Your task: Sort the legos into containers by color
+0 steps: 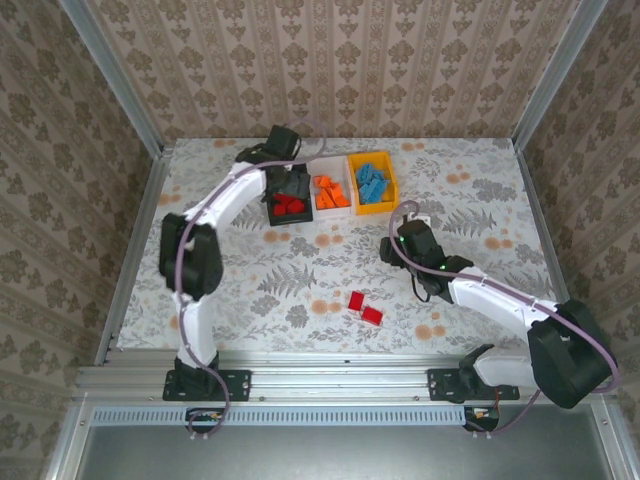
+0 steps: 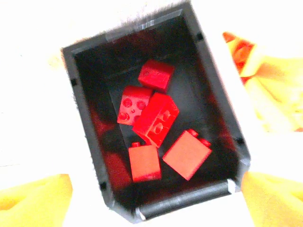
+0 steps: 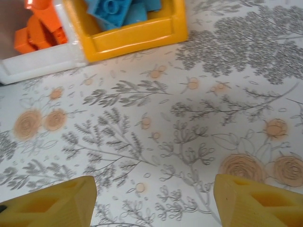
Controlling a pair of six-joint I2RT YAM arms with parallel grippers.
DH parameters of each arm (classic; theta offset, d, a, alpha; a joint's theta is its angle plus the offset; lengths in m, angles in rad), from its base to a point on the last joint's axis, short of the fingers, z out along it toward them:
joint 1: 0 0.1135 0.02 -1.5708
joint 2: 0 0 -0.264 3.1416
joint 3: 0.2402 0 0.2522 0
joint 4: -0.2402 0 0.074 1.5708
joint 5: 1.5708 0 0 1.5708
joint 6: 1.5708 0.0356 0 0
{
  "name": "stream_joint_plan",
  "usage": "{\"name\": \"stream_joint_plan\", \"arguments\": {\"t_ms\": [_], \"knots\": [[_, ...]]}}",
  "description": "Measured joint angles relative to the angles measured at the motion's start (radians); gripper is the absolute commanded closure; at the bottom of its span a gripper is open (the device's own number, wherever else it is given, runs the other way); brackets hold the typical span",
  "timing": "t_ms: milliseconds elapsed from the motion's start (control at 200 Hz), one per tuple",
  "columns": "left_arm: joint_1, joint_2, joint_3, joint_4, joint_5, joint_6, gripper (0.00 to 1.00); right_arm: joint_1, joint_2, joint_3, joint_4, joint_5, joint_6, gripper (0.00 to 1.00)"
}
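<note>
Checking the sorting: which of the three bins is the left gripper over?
The black bin, leftmost in the row, holding red bricks under the left gripper; the white bin holds orange bricks, the yellow bin blue bricks.

- Top view: soft, even light; faint shadows on the counter point(image 1: 470, 180).
- Left wrist: blown-out white glare around the black bin point(image 2: 85, 118); whole frame slightly blurred.
- Right wrist: yellow fingers point(image 3: 52, 203) out of focus at 5 and 7 o'clock.
</note>
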Motion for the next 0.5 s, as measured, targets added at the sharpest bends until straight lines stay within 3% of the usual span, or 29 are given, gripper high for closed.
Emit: {"name": "stream_joint_plan", "arguments": {"t_ms": [250,380,500], "knots": [[-0.001,-0.744,-0.697,0.33,0.138,-0.195,0.0,0.217,0.072,0.052,-0.079,0.013,0.003,0.28],[0.01,-0.9,-1.02,0.402,0.229,-0.302,0.0,0.318,0.107,0.073,-0.151,0.006,0.056,0.24],[0.01,-0.999,-1.225,0.391,0.289,-0.387,0.0,0.336,0.121,0.074,-0.191,-0.012,0.112,0.23]]}}
